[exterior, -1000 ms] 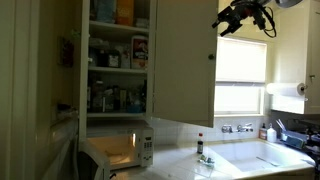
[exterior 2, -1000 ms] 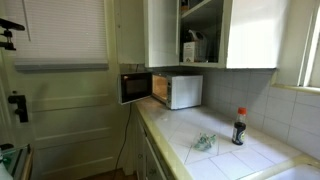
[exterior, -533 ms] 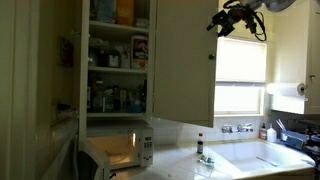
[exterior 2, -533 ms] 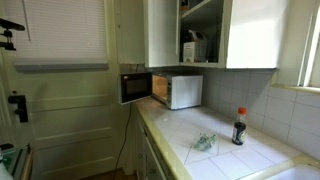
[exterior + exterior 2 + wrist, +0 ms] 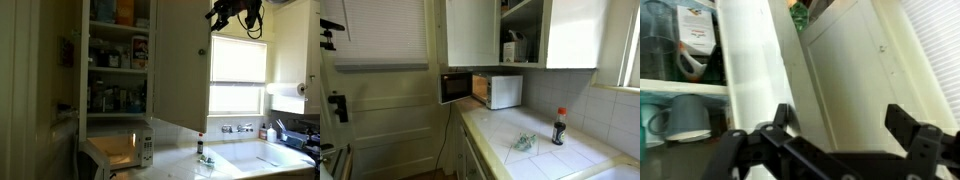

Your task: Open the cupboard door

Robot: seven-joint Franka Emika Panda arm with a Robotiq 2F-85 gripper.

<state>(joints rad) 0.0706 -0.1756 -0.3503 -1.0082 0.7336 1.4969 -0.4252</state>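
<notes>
The cream-white cupboard door (image 5: pixel 182 70) (image 5: pixel 472 32) stands swung wide open, its outer face toward the camera and a small knob near its free edge. In an exterior view it hangs above the microwave. My gripper (image 5: pixel 228 12) is high up, just past the door's free edge in front of the window. In the wrist view the gripper (image 5: pixel 845 122) is open and empty, and the door's recessed panel (image 5: pixel 855 70) lies between and beyond the jaws. I cannot tell whether a finger touches the door.
Open shelves (image 5: pixel 115 60) hold jars and boxes; mugs (image 5: pixel 680 115) show in the wrist view. A microwave (image 5: pixel 120 150) (image 5: pixel 500 90) has its door ajar. On the counter are a dark bottle (image 5: pixel 199 145) (image 5: pixel 558 127) and a sink (image 5: pixel 270 155); a paper towel roll (image 5: pixel 288 98) hangs under a wall cabinet. A second cupboard door (image 5: pixel 570 32) is open.
The cupboard door has swung a little further open, its free edge moving away from the window. My gripper has moved the same way along the top of the view.
</notes>
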